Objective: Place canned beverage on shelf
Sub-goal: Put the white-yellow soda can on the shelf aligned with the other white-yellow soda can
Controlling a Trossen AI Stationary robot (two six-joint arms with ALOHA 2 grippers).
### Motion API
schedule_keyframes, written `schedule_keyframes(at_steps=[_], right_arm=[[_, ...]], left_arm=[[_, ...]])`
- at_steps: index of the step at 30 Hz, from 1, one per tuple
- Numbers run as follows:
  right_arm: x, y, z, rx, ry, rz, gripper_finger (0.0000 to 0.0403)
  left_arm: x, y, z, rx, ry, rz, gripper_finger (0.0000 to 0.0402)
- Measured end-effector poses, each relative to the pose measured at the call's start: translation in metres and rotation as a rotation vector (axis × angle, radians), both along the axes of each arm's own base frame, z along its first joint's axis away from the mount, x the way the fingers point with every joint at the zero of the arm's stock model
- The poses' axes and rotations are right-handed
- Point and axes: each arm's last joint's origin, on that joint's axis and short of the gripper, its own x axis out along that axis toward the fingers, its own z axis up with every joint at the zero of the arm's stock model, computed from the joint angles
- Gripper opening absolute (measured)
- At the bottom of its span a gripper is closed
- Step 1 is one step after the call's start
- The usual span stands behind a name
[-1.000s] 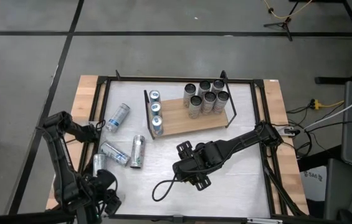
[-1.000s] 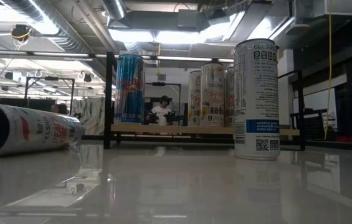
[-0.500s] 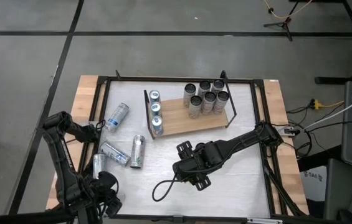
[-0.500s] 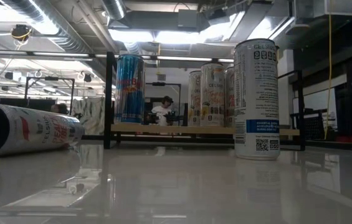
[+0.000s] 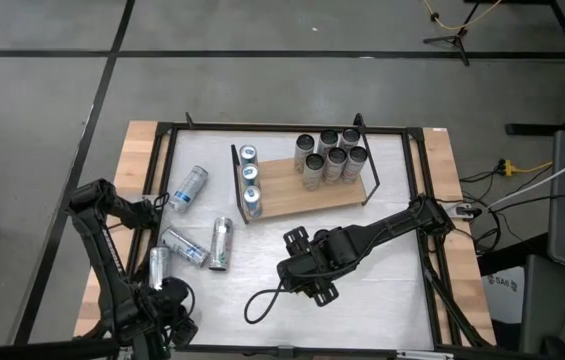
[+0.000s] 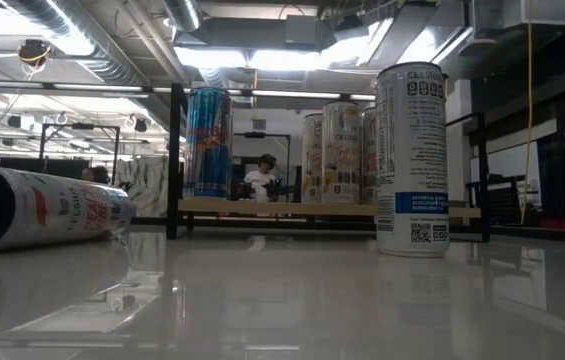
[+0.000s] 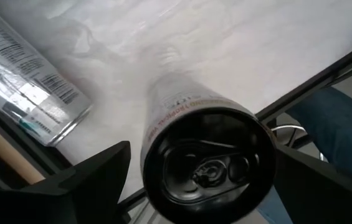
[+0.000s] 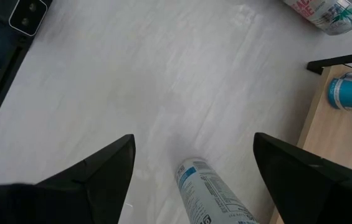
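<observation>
The shelf (image 5: 292, 200) is a wooden board holding three blue cans (image 5: 250, 180) at its left end and several silver cans (image 5: 330, 158) at its right end. At the near left corner my left gripper (image 7: 200, 149) points down, open. Its fingers stand on either side of the top of an upright can (image 7: 204, 171); I see no touch. My right gripper (image 8: 194, 143) hangs open mid-table above another upright white can (image 8: 210, 196), which also shows in the low view (image 6: 412, 160).
Several cans lie on their sides on the white tabletop left of the shelf (image 5: 190, 187) (image 5: 184, 247) (image 5: 221, 243) (image 5: 159, 265); one lies beside my left gripper (image 7: 26, 81). A black frame (image 5: 262, 127) edges the table. A cable (image 5: 262, 300) loops near the front.
My left gripper has gone down a little at the near left corner, its fingers as wide apart as before. The cans have stayed where they were.
</observation>
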Motion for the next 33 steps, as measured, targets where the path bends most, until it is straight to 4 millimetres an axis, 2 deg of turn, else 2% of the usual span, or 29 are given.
schedule_keyframes(at_steps=[13, 21, 28, 33], right_arm=[[0.000, 0.000, 0.000, 0.000, 0.000, 0.000, 0.0321], [-0.003, -0.001, 0.002, -0.009, 0.004, -0.001, 0.0321], [-0.017, -0.009, 0.027, -0.005, -0.058, -0.009, 0.0321], [-0.034, -0.017, 0.050, 0.007, -0.086, -0.010, 0.0321]], left_arm=[[0.001, 0.001, 0.000, 0.002, 0.001, 0.003, 0.0359], [0.002, 0.001, 0.000, 0.002, 0.001, 0.007, 0.0304], [0.003, 0.002, 0.000, 0.002, 0.001, 0.011, 0.0245], [0.009, 0.006, 0.000, 0.006, 0.002, 0.007, 0.0240]])
